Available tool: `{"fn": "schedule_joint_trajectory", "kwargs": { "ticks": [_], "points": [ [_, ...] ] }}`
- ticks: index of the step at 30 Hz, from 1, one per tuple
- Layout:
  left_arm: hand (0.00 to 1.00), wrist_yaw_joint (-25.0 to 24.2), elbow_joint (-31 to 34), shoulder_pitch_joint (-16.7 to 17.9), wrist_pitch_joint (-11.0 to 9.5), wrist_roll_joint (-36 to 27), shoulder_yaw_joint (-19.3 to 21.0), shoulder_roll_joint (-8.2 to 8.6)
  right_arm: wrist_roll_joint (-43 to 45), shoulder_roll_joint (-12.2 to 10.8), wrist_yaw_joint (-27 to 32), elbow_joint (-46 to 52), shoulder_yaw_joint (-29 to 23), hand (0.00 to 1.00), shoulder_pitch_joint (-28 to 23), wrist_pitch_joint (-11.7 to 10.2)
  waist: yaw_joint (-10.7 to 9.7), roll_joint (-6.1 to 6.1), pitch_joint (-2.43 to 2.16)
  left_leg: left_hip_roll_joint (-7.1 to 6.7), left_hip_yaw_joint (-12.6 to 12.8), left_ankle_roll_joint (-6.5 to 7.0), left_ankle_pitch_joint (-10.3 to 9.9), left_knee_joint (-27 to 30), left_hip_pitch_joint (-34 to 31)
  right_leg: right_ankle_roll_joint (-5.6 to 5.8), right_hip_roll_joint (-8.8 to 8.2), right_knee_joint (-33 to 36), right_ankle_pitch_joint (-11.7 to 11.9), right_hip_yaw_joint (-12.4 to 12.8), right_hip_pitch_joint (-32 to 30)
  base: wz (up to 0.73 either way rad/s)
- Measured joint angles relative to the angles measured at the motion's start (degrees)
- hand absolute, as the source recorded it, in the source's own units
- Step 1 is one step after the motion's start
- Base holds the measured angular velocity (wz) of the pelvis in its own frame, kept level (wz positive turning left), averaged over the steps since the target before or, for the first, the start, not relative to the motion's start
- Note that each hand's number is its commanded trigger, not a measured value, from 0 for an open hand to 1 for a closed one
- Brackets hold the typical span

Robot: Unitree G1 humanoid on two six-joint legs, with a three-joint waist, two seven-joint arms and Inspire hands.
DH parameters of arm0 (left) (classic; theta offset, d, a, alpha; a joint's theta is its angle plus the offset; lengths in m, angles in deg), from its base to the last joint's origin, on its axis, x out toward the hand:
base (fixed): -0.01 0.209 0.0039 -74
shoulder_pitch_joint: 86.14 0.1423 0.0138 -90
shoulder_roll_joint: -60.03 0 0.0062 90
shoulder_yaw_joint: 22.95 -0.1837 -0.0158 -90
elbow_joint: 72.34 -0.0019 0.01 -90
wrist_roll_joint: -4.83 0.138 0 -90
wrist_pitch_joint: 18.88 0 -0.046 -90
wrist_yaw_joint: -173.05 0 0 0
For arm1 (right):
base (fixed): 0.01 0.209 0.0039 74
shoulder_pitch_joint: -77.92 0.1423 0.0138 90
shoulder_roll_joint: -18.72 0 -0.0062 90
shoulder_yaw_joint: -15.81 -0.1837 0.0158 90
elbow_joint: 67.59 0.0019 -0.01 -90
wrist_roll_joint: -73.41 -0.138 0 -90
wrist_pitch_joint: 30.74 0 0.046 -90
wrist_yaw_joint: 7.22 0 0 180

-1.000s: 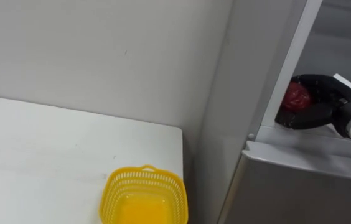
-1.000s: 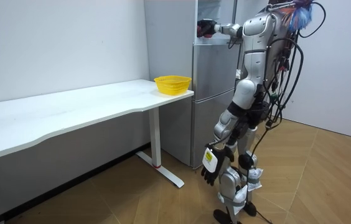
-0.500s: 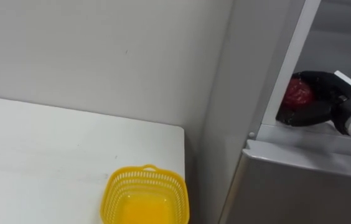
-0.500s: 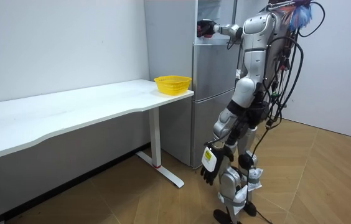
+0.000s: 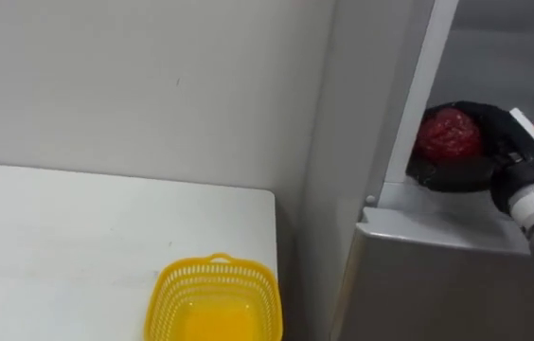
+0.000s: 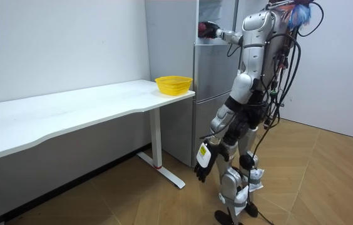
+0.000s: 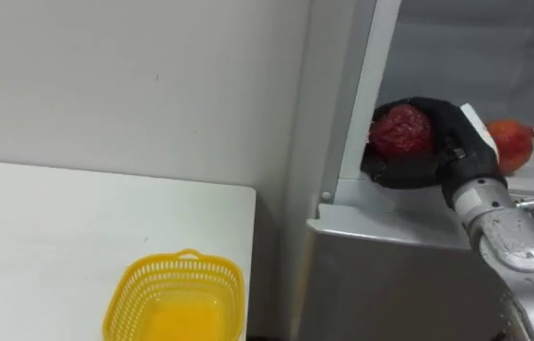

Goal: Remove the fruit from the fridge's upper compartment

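The upper compartment of the grey fridge (image 5: 437, 246) stands open. At its front edge my right hand (image 5: 494, 142) is curled around a dark red round fruit (image 5: 449, 134); the same hand (image 7: 437, 142) and red fruit (image 7: 401, 130) show in the right eye view. A second, orange-red fruit (image 7: 511, 142) lies on the shelf just behind the hand. In the room view I stand before the fridge (image 6: 214, 94) with my right hand (image 6: 209, 29) raised to it, while my left hand (image 6: 203, 170) hangs by my thigh, fingers relaxed.
A yellow mesh basket (image 5: 215, 303) sits empty at the near corner of the white table (image 5: 59, 246), next to the fridge's left side. A bare white wall rises behind the table. Wooden floor lies around me.
My right hand keeps hold of the red fruit at the fridge opening. The eye view has shifted, and the second fruit now shows. My left arm has swung forward a little.
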Motion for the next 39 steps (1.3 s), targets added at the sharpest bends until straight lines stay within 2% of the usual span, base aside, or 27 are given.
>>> {"fn": "schedule_joint_trajectory", "kwargs": {
  "ticks": [4,5,9,10,13,18,22,25,29,31,36,39],
  "points": [
    [0.0,0.56,-0.17,0.03,-0.04,-0.02,-0.05,1.12,1.18,-4.06,2.37,7.45,-0.61,1.0,-4.75,-0.87,-0.36,1.47,0.2,0.15,0.71,-0.02,-0.07,-0.54,0.01,-0.01,0.06,0.04,0.01,0.79,-0.27,-0.08],
    [0.0,0.79,-0.55,0.05,-0.31,0.01,0.0,1.42,1.26,-4.89,2.47,9.44,-0.52,1.0,-6.05,-0.87,-0.34,1.97,0.12,0.19,0.91,-0.02,-0.06,-0.67,0.0,-0.09,0.16,0.08,0.07,1.27,-0.45,-0.16],
    [0.0,1.85,-0.81,1.41,-1.1,-0.02,-0.01,1.98,1.58,-7.57,3.94,15.13,-0.5,1.0,-10.08,-0.88,-1.52,2.71,-0.28,0.09,1.14,-0.02,-0.02,-0.66,-0.36,-0.1,0.17,-0.01,0.08,1.49,-0.88,-0.02],
    [0.0,2.13,-1.11,1.77,-1.28,-0.02,0.02,2.35,1.58,-7.58,4.73,16.45,-0.65,1.0,-11.2,-1.01,-1.9,2.87,-0.44,-0.05,1.16,0.0,-0.02,-0.58,-0.39,-0.1,0.11,0.0,0.07,1.51,-0.97,0.0],
    [0.0,2.23,-1.11,2.94,-2.12,-0.02,0.13,2.74,1.97,-8.25,7.33,21.18,-1.31,1.0,-14.14,-1.19,-2.55,2.87,-0.47,-0.05,1.26,0.01,-0.01,0.13,-0.78,-0.07,0.09,-0.01,0.06,1.55,-1.12,0.0],
    [0.0,2.4,-0.92,3.09,-3.19,0.01,0.11,2.92,2.86,-9.36,11.3,27.37,-1.74,1.0,-17.2,-4.36,-3.33,3.36,-0.35,-0.05,1.32,0.01,-0.02,0.21,-0.92,-0.03,0.07,-0.01,0.03,1.69,-1.22,0.0],
    [0.0,3.09,-0.25,3.19,-4.29,-0.03,-0.11,2.94,9.81,-10.29,12.95,31.53,-1.66,1.0,-20.19,-6.11,-3.47,4.09,-0.22,0.17,2.12,0.0,-0.02,0.02,-0.89,-0.02,0.32,0.03,0.03,2.7,-1.6,-0.08],
    [0.0,3.05,-0.27,3.03,-4.42,-0.03,-0.51,2.96,12.36,-10.63,13.55,33.16,-1.58,1.0,-20.37,-6.89,-3.54,4.5,-0.06,0.2,2.86,0.0,-0.02,-0.14,-0.97,-0.06,0.35,0.21,0.06,3.19,-2.31,-0.13],
    [0.0,3.06,-0.62,2.39,-5.25,-0.11,-0.91,2.96,12.83,-10.63,14.01,35.44,-1.13,1.0,-20.37,-8.11,-3.61,4.45,-0.09,0.43,3.39,0.0,-0.02,-0.42,-0.9,-0.12,0.43,0.16,0.1,3.44,-2.9,-0.08],
    [0.0,3.11,-0.73,2.27,-6.07,-0.11,-0.91,2.92,12.87,-10.63,14.05,35.92,0.15,1.0,-20.37,-9.73,-3.16,4.09,-0.29,0.62,4.12,-0.01,-0.02,-0.76,-0.83,-0.23,0.6,0.22,0.21,3.91,-2.82,-0.15],
    [0.0,3.55,-2.9,0.42,-7.59,-0.16,-1.39,2.93,14.3,-10.77,12.98,36.68,3.78,1.0,-20.36,-10.53,-2.54,3.2,-0.35,0.68,4.23,-0.03,-0.02,-0.8,-0.93,-0.27,0.6,0.23,0.24,3.83,-3.0,-0.02],
    [0.0,4.06,-4.51,-0.46,-8.1,-0.06,-2.77,2.9,18.16,-10.85,12.24,37.63,5.34,1.0,-20.35,-11.25,-1.33,2.61,-0.24,0.67,4.3,-0.03,-0.02,-0.92,-1.06,-0.25,0.62,0.12,0.23,3.67,-2.98,0.0]
  ]
}}
